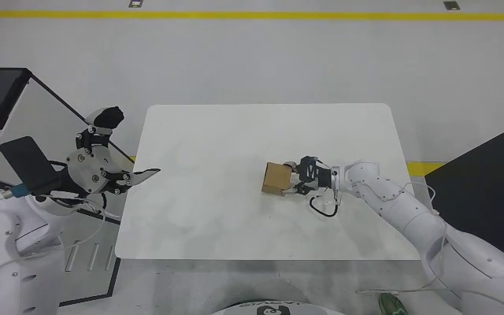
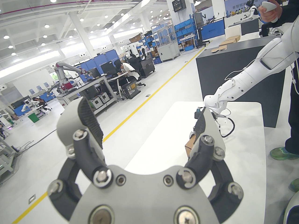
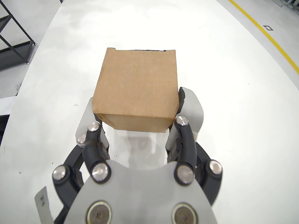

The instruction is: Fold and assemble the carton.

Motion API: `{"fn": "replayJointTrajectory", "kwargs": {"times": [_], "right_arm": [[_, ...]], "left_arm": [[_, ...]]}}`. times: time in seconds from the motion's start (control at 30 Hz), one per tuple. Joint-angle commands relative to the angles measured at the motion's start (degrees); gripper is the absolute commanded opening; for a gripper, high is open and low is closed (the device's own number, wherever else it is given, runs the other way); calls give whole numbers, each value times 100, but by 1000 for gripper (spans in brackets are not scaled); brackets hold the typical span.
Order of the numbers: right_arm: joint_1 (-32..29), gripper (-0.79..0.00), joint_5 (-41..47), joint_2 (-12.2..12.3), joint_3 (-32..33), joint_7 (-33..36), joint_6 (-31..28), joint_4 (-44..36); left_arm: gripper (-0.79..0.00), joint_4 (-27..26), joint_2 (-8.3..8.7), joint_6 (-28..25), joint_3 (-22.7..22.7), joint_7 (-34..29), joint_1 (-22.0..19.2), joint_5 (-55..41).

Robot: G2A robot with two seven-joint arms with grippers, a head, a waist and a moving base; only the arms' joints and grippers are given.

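Table [image 1: 197,228]: white, round-cornered, robot at the near side. At its left edge, about halfway back: left gripper [image 2: 143,108], fingers spread wide, nothing between them, pointed away over the far side of the table.

Right of centre, at much the same depth: carton [image 3: 137,80], plain brown board, squared up into a closed block, top panel flat, visible walls upright. Gripped at its right end by the right gripper [image 3: 137,104], one finger against each side wall, parted only by the carton's own width. Arm reaching in from the near right. Resting on the tabletop or raised just off it — impossible to tell which from these views.

Beyond the far edge of the table: pale floor crossed by a yellow line [image 1: 252,14].

Progress, as a judgement: folding seemingly all but complete, with no loose flap on any face in view. Thin dark seam along the top edge of the left end — perhaps a last flap not fully seated. Left end face and underside hidden, so locking of the final tabs unconfirmed. Probably remaining: a press or check on that hidden end, possibly with the idle left gripper, then release onto the table.
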Motion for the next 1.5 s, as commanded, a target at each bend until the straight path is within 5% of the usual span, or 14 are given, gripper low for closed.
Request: {"fn": "replayJointTrajectory", "kwargs": {"times": [0.0,0.2,0.27,0.4,0.43,0.97,1.47], "right_arm": [[0,-785,-32,-18,9,-13,-14,36],[4,-440,-130,-65,40,-61,-59,112],[3,-394,-163,-78,51,-77,-69,127],[5,-22,-231,-100,76,-102,-82,157],[2,0,-242,-104,84,-118,-82,160],[-33,0,-609,53,381,-347,-157,-55],[-583,0,-674,791,1494,-780,-407,-1007]], "left_arm": [[0,0,0,0,0,0,0,0],[0,0,0,0,0,0,0,0],[0,0,0,0,0,0,0,0],[0,0,0,0,0,0,0,0],[0,0,0,0,0,0,0,0],[0,0,0,0,0,0,0,0],[0,0,0,0,0,0,0,0]]}}
